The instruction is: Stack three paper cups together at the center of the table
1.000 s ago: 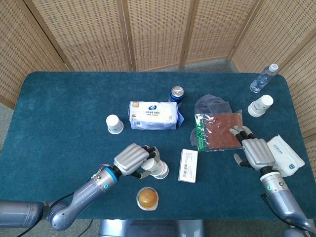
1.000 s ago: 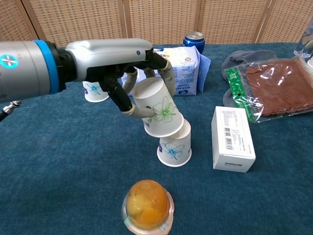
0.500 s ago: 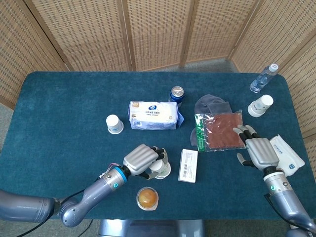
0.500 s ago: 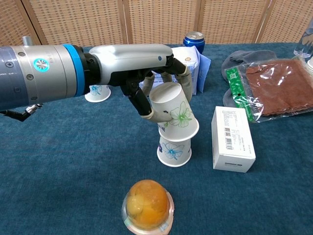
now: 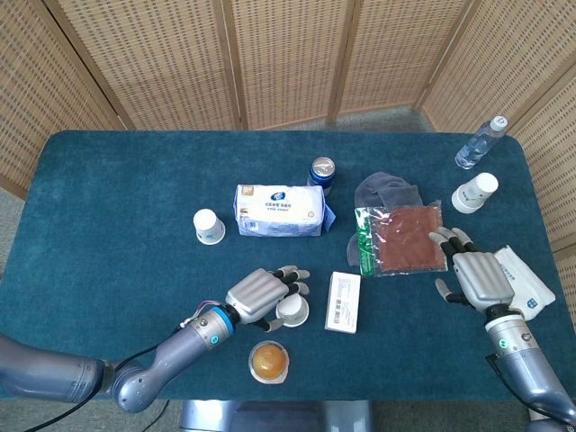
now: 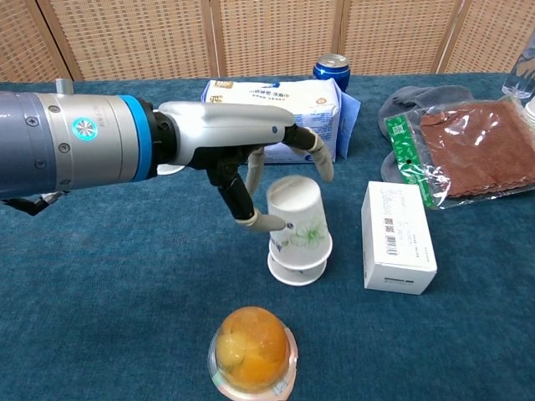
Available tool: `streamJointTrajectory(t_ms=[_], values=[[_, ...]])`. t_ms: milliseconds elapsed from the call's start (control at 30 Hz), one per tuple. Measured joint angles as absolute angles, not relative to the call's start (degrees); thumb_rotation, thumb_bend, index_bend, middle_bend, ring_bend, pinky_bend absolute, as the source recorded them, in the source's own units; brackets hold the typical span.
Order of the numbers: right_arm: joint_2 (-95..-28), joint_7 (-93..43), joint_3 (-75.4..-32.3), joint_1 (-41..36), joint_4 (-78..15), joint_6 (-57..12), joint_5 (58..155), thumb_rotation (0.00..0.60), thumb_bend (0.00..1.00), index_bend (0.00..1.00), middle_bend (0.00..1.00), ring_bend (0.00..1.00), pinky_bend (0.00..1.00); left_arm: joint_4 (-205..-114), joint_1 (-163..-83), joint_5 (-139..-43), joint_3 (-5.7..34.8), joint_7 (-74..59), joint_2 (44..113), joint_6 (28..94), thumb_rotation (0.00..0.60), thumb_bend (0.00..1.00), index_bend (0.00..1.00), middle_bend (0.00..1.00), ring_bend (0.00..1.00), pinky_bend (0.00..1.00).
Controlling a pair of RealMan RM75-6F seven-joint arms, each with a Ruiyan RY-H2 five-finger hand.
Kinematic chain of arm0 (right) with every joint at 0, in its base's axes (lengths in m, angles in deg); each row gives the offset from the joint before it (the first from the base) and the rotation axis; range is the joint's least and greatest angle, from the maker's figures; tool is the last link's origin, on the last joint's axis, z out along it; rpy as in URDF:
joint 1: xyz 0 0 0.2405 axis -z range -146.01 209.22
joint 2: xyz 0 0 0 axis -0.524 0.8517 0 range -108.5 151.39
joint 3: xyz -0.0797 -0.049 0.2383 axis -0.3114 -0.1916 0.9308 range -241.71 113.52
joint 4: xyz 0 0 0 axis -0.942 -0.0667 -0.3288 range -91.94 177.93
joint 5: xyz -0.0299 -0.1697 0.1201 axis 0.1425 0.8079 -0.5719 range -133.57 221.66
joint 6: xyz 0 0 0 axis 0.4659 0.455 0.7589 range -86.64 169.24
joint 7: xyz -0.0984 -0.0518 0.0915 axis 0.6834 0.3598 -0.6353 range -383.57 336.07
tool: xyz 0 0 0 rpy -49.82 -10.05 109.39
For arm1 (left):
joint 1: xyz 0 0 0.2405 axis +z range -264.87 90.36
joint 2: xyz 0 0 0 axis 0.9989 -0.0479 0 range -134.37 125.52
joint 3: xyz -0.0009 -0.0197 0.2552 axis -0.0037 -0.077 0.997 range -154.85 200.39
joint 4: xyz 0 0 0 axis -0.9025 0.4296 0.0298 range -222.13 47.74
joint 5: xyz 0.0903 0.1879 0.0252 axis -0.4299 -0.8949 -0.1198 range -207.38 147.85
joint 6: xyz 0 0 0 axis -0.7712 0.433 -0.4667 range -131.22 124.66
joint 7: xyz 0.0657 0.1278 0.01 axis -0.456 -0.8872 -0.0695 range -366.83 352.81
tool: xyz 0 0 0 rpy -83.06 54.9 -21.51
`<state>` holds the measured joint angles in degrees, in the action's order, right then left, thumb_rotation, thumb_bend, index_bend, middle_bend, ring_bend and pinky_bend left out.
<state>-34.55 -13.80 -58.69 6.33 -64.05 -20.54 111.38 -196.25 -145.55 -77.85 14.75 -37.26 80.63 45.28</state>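
Two upturned paper cups with flower prints stand nested near the table's front middle, also seen as a cup stack in the head view. My left hand arches over the stack; its thumb touches the upper cup's left side, while the other fingers are spread just above and behind it. A single paper cup stands at the left, left of the tissue pack. Another paper cup stands at the far right. My right hand hovers open at the right, holding nothing.
A white box lies just right of the stack and an orange jelly cup just in front. Behind are a tissue pack, a blue can, a grey cloth and a brown packet. A water bottle stands far right.
The left hand has lowered the tilted upper cup down over the lower cup, so the two now sit nested upright. Its fingers have loosened. The right hand drifted slightly right.
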Motion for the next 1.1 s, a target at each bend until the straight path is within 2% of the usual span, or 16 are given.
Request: streamJointTrajectory(t_ms=[33,133,400,733,933,1100], values=[[-34.55,-13.82,-58.66,6.33,-64.02,-20.49,111.4,0.6,0.45,0.1,0.08,0.0,0.38,-196.4,-145.96,-77.01,15.09,-37.99,80.37,45.4,0.6,0.37,0.01,0.0,0.0,0.26],[-34.63,-13.84,-58.52,6.3,-63.93,-20.39,111.4,0.6,0.45,0.1,0.08,0.0,0.38,-197.18,-146.4,-76.02,15.69,-38.96,79.52,46.53,0.6,0.37,0.0,0.0,0.0,0.17],[-34.97,-13.85,-58.28,6.27,-63.28,-20.32,111.66,0.6,0.45,0.1,0.08,0.0,0.38,-200.79,-143.19,-78.95,18.33,-38.44,73.14,51.94,0.6,0.37,0.0,0.0,0.0,0.16],[-35.62,-15.33,-58.32,7.13,-61.41,-20.97,112.54,0.6,0.45,0.1,0.08,0.0,0.38,-204.5,-132.9,-89.19,23.77,-33.52,62.13,60.72,0.6,0.37,0.0,0.0,0.0,0.15],[-35.63,-15.54,-58.25,7.39,-61.21,-20.99,112.53,0.6,0.45,0.1,0.08,0.0,0.38,-202.81,-128.93,-90.38,24.93,-28.51,57.85,61.47,0.6,0.37,0.0,0.0,0.0,0.15],[-35.84,-15.15,-58.12,7.4,-61.38,-20.95,112.27,0.6,0.45,0.1,0.08,0.0,0.38,-199.67,-127.95,-89.81,24.33,-25.92,57.01,60.25,0.6,0.37,0.0,0.0,0.0,0.16]])
